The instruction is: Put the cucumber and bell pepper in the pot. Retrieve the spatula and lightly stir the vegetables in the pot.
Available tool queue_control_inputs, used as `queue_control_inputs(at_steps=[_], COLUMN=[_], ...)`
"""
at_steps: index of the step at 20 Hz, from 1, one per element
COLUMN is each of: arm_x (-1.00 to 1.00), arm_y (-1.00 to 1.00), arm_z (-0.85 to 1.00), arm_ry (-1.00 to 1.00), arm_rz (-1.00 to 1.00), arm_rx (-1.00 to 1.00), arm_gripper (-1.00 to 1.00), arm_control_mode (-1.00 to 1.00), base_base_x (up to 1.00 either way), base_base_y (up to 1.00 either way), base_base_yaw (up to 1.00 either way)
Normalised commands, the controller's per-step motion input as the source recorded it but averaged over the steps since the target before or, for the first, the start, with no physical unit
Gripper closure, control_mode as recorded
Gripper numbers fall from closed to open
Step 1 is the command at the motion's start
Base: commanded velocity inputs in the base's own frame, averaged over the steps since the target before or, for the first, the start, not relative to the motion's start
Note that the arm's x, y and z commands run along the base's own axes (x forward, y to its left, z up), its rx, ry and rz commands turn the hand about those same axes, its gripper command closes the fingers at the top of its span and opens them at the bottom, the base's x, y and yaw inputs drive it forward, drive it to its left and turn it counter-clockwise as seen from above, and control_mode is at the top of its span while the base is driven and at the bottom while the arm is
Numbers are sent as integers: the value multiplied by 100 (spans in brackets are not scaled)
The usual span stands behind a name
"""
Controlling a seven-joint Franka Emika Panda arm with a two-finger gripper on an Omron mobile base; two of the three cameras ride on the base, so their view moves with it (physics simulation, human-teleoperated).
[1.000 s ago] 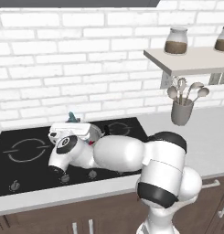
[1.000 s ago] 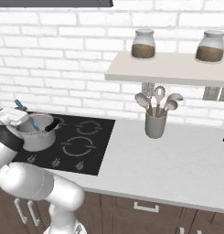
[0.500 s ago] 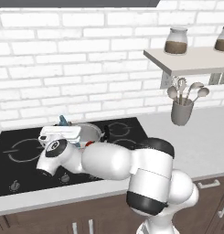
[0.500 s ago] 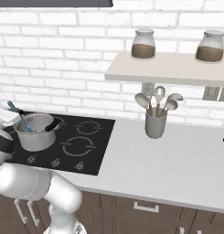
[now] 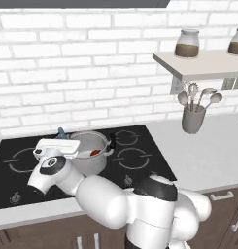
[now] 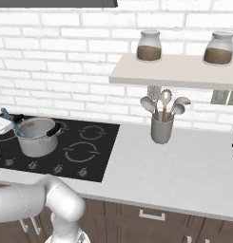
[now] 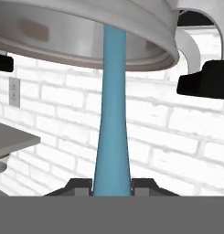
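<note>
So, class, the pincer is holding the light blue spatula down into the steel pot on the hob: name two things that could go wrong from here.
1. The pincer grips the slim light blue spatula only near its thin handle end, so a hard stir might twist it loose.
2. The round brushed-steel pot stands loose on the black hob; pushing against its wall could slide or tip it, spilling the small red bell pepper.

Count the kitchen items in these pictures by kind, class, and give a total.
Glass jars on the shelf: 2
Steel pot: 1
Blue spatula: 1
Grey utensil holder: 1
Total: 5
</note>
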Motion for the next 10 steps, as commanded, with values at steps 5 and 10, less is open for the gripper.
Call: queue_control_inputs(at_steps=[5,10], arm_x=[5,28], arm_y=[-22,-23], arm_z=[-38,-37], arm_ry=[6,10], arm_rz=[0,0], arm_rx=[0,0], arm_gripper=[100,100], arm_control_mode=[-100,-100], base_base_x=[0,0], base_base_y=[0,0], base_base_yaw=[0,0])
